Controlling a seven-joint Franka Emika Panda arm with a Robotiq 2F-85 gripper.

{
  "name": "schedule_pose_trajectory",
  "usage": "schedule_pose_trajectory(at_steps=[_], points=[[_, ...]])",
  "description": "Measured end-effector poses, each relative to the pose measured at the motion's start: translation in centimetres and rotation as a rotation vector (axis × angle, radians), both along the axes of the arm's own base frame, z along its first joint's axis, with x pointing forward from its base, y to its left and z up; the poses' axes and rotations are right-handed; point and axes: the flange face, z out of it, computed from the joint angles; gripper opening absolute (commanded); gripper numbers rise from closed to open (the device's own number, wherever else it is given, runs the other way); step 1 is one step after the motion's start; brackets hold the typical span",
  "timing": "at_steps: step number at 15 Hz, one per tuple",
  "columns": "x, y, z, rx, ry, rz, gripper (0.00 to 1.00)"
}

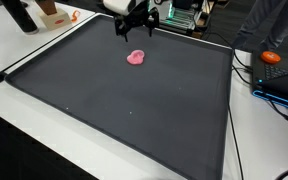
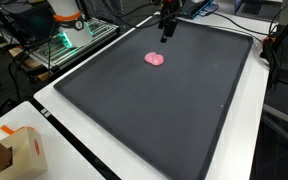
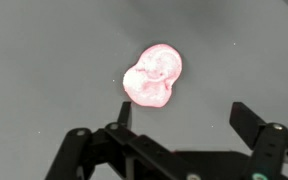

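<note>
The end effector (image 1: 136, 30) hangs released, jaws spread and empty, near the pink lump (image 1: 136, 57), which lies free toward one end of the black mat (image 1: 134, 110) covering the tabletop (image 1: 44, 125).

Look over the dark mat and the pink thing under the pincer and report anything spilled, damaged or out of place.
Nothing stands out. The pink lump lies alone on the dark mat, whole as far as the views show, with no spill around it. The open pincer hangs near it, apart.
</note>
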Motion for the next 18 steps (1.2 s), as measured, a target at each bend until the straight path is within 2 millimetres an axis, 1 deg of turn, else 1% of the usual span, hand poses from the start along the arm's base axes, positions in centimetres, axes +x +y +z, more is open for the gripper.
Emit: schedule_pose_trajectory(at_steps=[3, 6, 9, 11, 18], points=[[-1.1, -0.3, -1.6, 0.048, 0.030, 0.161, 1.00], [-2.4, -0.2, -3.0, 0.091, 0.077, 0.317, 1.00], [-3.5, 0.0, -4.1, 0.117, 0.115, 0.410, 1.00], [-3.7, 0.0, -4.5, 0.125, 0.115, 0.435, 1.00], [-3.5, -0.3, -5.9, 0.134, 0.012, 0.438, 1.00]])
